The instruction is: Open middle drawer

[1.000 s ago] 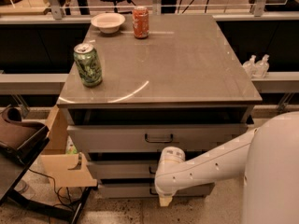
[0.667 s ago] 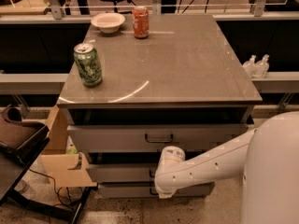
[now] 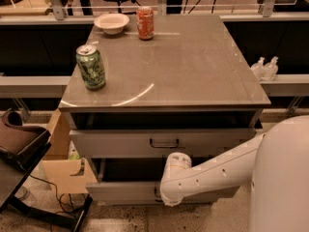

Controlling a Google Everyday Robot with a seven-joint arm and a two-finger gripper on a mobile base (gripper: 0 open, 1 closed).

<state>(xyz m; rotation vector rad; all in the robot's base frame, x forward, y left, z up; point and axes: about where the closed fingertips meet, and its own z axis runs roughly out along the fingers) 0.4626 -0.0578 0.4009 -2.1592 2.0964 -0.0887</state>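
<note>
The middle drawer (image 3: pixel 120 191) is a low grey front under the taller top drawer (image 3: pixel 116 143). It stands pulled out toward me, with a dark opening (image 3: pixel 130 169) above its front. My white arm (image 3: pixel 217 170) reaches in from the right, and its rounded wrist (image 3: pixel 176 175) sits over the centre of that front. My gripper (image 3: pixel 158 193) is at the drawer's small dark handle, mostly hidden behind the wrist.
On the grey cabinet top (image 3: pixel 193 66) stand a green can (image 3: pixel 91 66), an orange can (image 3: pixel 145 22) and a white bowl (image 3: pixel 111 22). A cardboard box (image 3: pixel 60 170) and a dark chair (image 3: pixel 19 144) are at the left. My white body (image 3: pixel 282 178) fills the lower right.
The middle drawer front has slid out toward me, and the dark gap above it has grown. My wrist has stayed almost still.
</note>
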